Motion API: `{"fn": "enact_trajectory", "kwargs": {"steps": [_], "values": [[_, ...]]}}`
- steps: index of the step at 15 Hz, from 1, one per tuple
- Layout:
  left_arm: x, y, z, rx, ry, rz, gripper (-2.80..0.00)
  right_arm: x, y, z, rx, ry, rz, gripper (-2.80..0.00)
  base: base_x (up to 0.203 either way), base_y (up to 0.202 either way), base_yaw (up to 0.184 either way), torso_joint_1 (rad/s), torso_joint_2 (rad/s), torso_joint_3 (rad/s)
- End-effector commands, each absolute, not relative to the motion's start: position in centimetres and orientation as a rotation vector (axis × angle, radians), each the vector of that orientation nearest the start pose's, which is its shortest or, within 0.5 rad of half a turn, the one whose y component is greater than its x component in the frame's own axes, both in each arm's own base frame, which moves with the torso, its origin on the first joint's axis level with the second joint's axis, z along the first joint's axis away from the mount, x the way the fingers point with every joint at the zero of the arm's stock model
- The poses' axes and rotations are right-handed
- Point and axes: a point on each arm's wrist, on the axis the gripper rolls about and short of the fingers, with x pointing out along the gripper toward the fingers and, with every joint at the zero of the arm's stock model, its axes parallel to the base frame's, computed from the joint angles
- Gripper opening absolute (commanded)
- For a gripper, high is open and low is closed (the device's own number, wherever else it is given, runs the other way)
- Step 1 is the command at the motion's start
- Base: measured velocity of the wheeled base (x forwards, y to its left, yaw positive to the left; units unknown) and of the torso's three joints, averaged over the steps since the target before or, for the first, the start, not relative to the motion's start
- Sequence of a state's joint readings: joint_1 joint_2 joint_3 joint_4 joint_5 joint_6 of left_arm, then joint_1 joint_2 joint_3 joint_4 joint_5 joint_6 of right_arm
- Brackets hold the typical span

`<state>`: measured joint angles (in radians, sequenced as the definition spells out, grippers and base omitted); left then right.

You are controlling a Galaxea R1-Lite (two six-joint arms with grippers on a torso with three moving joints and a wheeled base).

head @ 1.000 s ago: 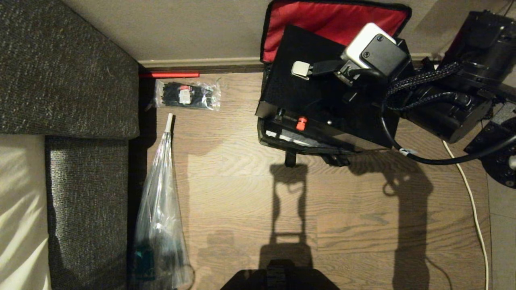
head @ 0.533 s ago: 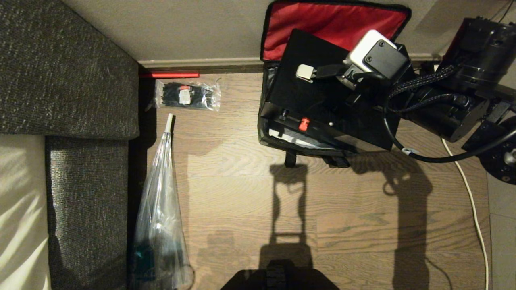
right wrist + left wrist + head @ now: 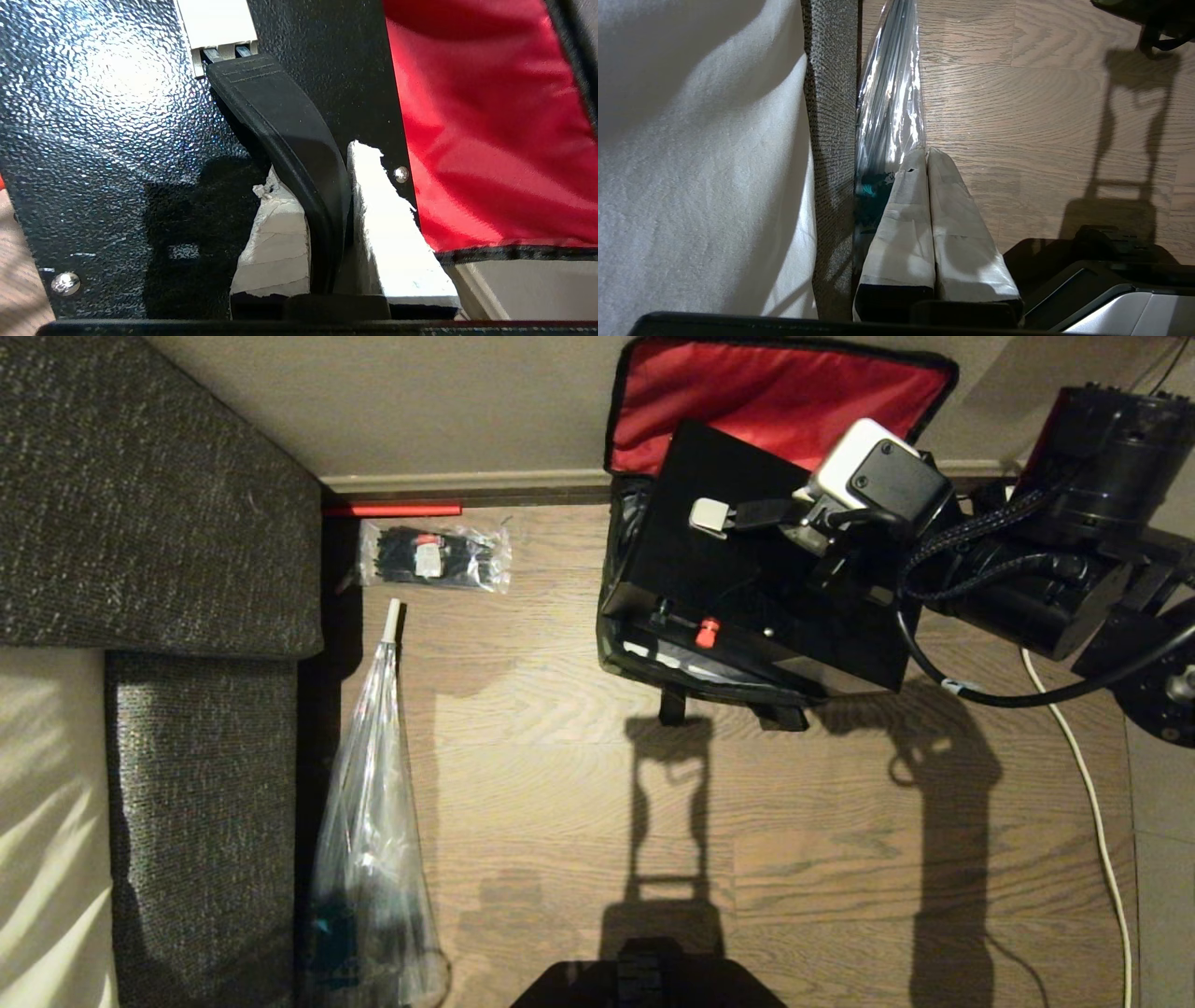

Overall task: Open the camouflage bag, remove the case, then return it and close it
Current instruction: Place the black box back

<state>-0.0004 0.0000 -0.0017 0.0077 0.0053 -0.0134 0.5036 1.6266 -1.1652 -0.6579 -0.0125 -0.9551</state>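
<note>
The camouflage bag stands open on the floor by the wall, its red-lined lid leaning back. The case, a flat black box with a red latch button, sits tilted in and above the bag's mouth. My right gripper is shut on the case's black handle, one white pad on each side of it. The textured case top and the red lining fill the right wrist view. My left gripper hangs shut and empty, low beside the sofa.
A dark sofa takes up the left side. A packet of black cable ties and a long clear folded umbrella lie on the wood floor beside it. A white cable runs along the right. A red strip lies at the skirting.
My right gripper and the case have shifted slightly right and toward me, and the case has turned a little. More of the red lid shows above it. The left arm has not moved.
</note>
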Motion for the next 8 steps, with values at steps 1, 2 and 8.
{"fn": "enact_trajectory", "kwargs": {"steps": [1,2,8], "values": [[-2.3,0.0,7.5,-0.014,0.005,0.005,-2.8,27.0,14.7,31.5,-0.888,-0.42,0.382,-2.8,0.0,0.0,0.0,0.0,0.0,0.0],[-2.3,0.0,7.5,-0.014,0.005,0.005,-2.8,27.1,14.7,31.7,-0.889,-0.414,0.388,-2.8,0.0,0.0,0.0,0.0,0.0,0.0],[-2.3,0.0,7.5,-0.014,0.006,0.006,-2.8,26.8,14.5,33.2,-0.88,-0.399,0.4,-2.8,0.0,0.0,0.0,0.0,0.0,0.0]]}}
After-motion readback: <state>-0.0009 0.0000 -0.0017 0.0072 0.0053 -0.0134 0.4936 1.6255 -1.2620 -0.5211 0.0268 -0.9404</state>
